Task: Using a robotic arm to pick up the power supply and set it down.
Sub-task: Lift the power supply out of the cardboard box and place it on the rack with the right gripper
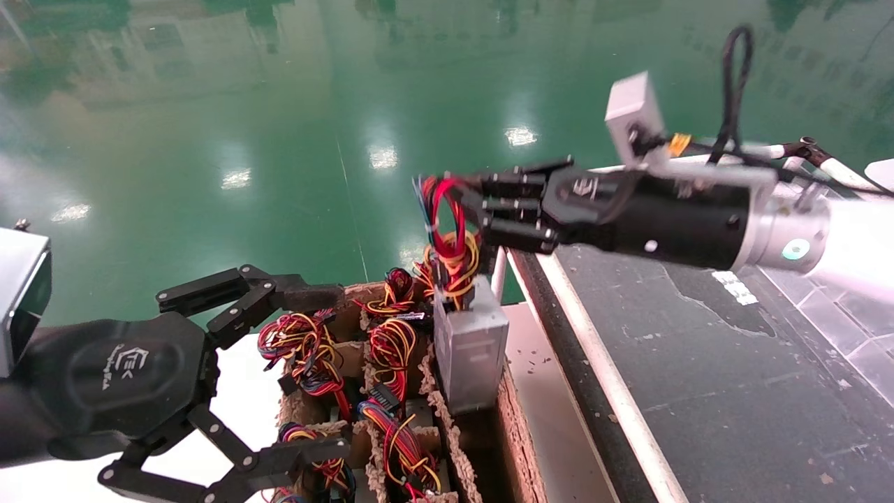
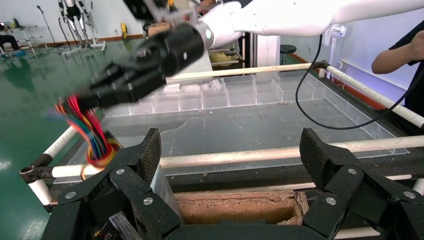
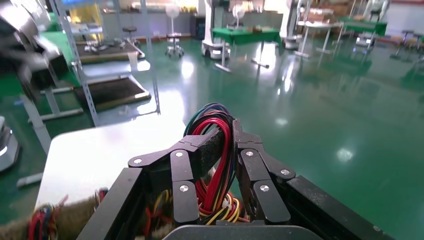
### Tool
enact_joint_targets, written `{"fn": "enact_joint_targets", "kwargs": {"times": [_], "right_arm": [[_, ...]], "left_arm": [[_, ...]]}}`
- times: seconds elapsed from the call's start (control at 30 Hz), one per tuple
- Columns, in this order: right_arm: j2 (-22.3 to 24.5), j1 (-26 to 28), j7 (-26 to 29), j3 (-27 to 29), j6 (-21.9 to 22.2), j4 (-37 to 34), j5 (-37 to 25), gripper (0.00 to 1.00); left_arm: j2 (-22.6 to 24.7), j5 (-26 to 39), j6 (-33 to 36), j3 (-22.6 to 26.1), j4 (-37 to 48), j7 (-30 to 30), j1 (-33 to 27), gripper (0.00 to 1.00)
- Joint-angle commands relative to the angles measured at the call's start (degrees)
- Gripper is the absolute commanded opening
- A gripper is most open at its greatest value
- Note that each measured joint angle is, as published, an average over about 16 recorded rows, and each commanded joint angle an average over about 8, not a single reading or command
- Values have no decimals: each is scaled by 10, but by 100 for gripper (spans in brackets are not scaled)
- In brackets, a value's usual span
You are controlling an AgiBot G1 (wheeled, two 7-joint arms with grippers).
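My right gripper point(image 1: 466, 204) is shut on the looped red, yellow and blue wires point(image 1: 447, 241) of the power supply point(image 1: 469, 349). The silver-grey box hangs upright from those wires, its lower end still inside the far-right slot of the brown cardboard divider box point(image 1: 520, 433). In the right wrist view the wire loop point(image 3: 214, 150) is pinched between the right gripper's point(image 3: 227, 132) fingers. My left gripper point(image 1: 272, 370) is open at the lower left, beside the box and holding nothing. In the left wrist view it point(image 2: 231, 155) frames an empty cardboard cell point(image 2: 235, 207).
Other wire bundles point(image 1: 307, 349) fill the box's slots to the left. A dark conveyor table point(image 1: 733, 391) with a white rail point(image 1: 601, 363) lies right of the box, with clear plastic bins point(image 2: 215, 95) at its far side. A person point(image 2: 407, 60) stands beyond it.
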Motion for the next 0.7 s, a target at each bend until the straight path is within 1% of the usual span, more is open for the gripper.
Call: {"fn": "enact_joint_targets", "kwargs": {"times": [0.03,0.37,0.53,0.7], "right_arm": [[6,2,18,1,0,16,14,0],[25,4,44,-14,3,62,58,0],[37,12,44,-18,5,65,78,0],[47,23,39,-20,9,53,91,0]], "left_arm": [[0,0,0,0,0,0,0,100],[0,0,0,0,0,0,0,100],[0,0,0,0,0,0,0,100],[0,0,0,1,0,0,0,100]]}}
